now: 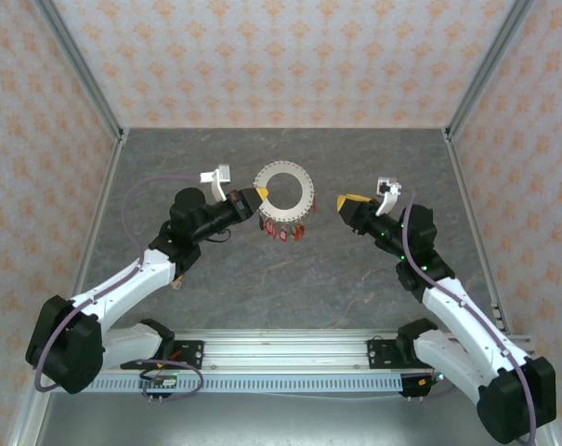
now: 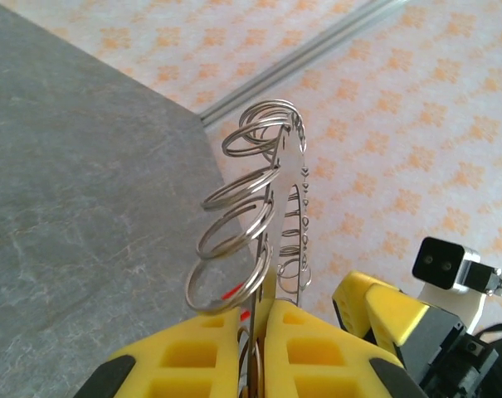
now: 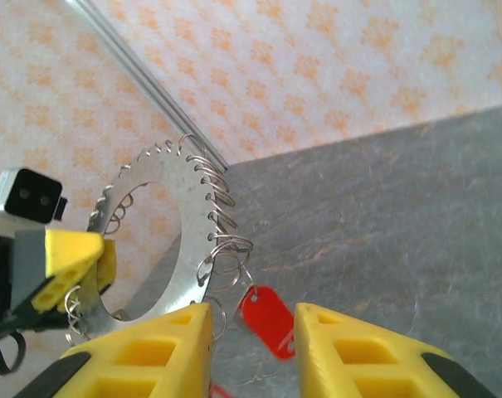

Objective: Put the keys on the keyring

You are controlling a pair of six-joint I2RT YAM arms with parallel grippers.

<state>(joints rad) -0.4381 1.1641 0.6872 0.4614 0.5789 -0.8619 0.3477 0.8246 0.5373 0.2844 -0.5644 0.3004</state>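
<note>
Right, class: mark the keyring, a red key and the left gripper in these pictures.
keyring (image 1: 305,190): top view, right side of its flat band.
red key (image 3: 267,317): right wrist view, middle of its plastic head.
left gripper (image 1: 260,198): top view, between its yellow fingertips.

In the top view the 2 arms rise from the near edge of the table (image 1: 290,297), 1 at each side, both reaching inward. The keyring (image 1: 283,190) sits mid-table, toward the back, between the 2 grippers. The left gripper (image 1: 259,197) is at the ring's left rim, which lies between its fingers. The right gripper (image 1: 342,201) lies to the ring's right, apart from it. The keys (image 1: 286,229) hang from the ring's near rim. In the right wrist view 1 key (image 3: 267,319) lies beyond the gap between that gripper's fingers, with the ring up and to its left.
</note>
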